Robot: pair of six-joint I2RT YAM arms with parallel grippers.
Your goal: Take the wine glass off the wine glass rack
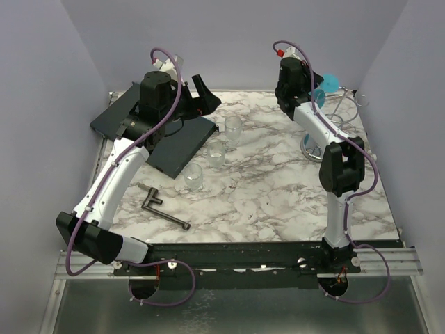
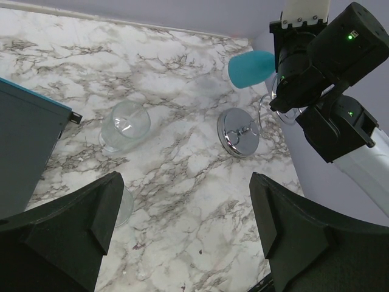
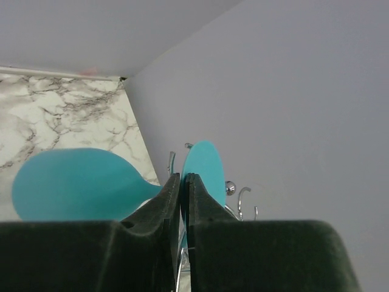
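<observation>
The right gripper (image 1: 318,90) sits at the far right corner of the marble-patterned counter (image 1: 264,202). Its arm is stretched forward and bent at the elbow, meeting the teal wine glass (image 1: 328,84) at the shiny chrome wire wine glass rack (image 1: 338,120). The left arm folds over a dark grey tray (image 1: 179,144).

From the left wrist, the left gripper (image 2: 188,204) hangs spread wide above the counter, facing the rack's mirror base.

From the right wrist, the right gripper's fingers (image 3: 170,204) pinch the glass's foot beside the wire hooks, with the bowl to the left.

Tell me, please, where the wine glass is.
The wine glass is at the far right of the table in the top view, by the wine glass rack, its foot pinched by the right gripper.
</observation>
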